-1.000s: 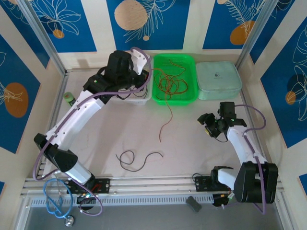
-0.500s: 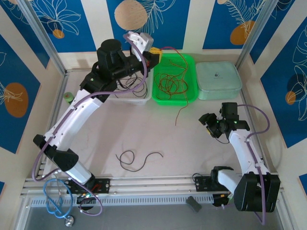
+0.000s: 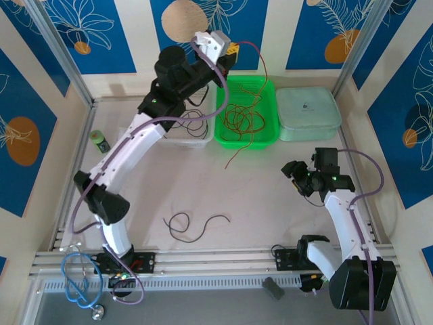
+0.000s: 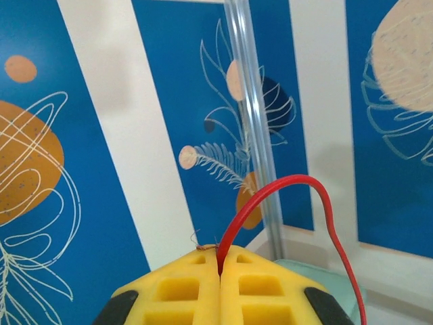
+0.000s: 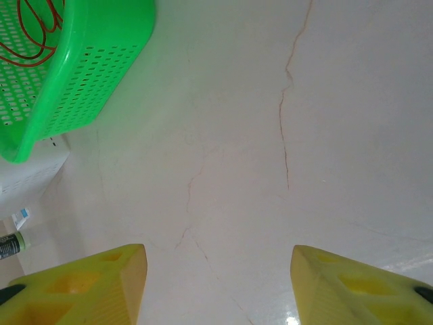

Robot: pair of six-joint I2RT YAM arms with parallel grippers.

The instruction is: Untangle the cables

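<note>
A tangle of red cables (image 3: 242,116) lies in the green basket (image 3: 268,92) at the back of the table. My left gripper (image 3: 234,51) is raised high above the basket's back left corner, shut on one red cable (image 4: 270,187) that arcs up from between the yellow fingers (image 4: 183,284). That cable drops through the basket, and its tail (image 3: 237,156) hangs over the table in front of it. A loose black cable (image 3: 196,227) curls on the table near the front. My right gripper (image 3: 295,177) hovers open over bare table at the right, its fingers (image 5: 101,284) wide apart.
A clear tub (image 3: 189,134) holding black wires stands left of the basket, and a pale green lidded box (image 3: 308,115) stands right of it. A small green bottle (image 3: 99,140) is at the left edge. A blue coiled cable (image 3: 81,277) hangs off the front rail.
My left arm has risen and swung right from the clear tub to above the basket, drawing the red cable up; its tail swung over the table. The right arm shifted slightly nearer.
</note>
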